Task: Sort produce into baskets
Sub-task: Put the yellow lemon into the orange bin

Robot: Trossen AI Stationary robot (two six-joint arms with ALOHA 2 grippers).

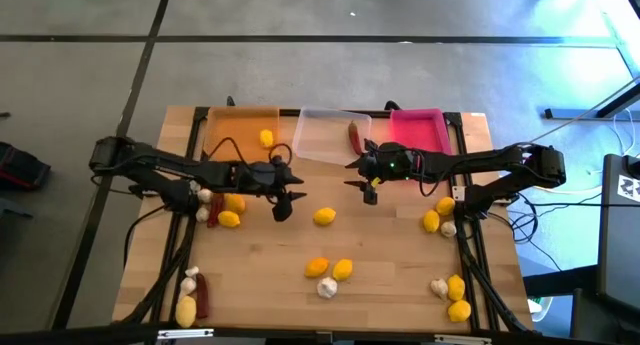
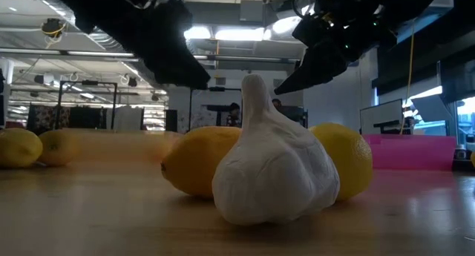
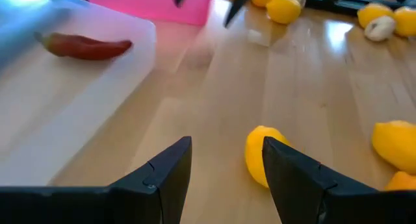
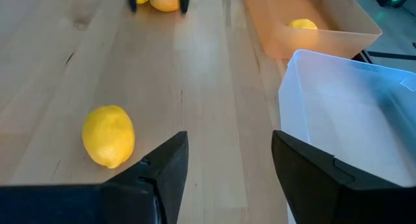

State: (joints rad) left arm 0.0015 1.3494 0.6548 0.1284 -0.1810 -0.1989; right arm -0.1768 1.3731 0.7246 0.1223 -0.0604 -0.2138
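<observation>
Lemons, garlic bulbs and chilies lie scattered over your table (image 1: 400, 255), while three trays sit side by side along its far edge: the orange tray (image 1: 240, 130) holds one lemon (image 1: 266, 138), the clear tray (image 1: 330, 135) holds one red chili (image 1: 354, 137), and the pink tray (image 1: 420, 130) stands at that row's right end. Your left gripper (image 1: 283, 207) hovers near the table's middle with its fingers apart and nothing between them; a lone lemon (image 1: 324, 216) lies just beside it. Your right gripper (image 1: 368, 190) hangs in front of the clear and pink trays, fingers also spread and holding nothing. At the near edge, a garlic bulb (image 2: 274, 167) stands in front of two lemons (image 2: 197, 159).
</observation>
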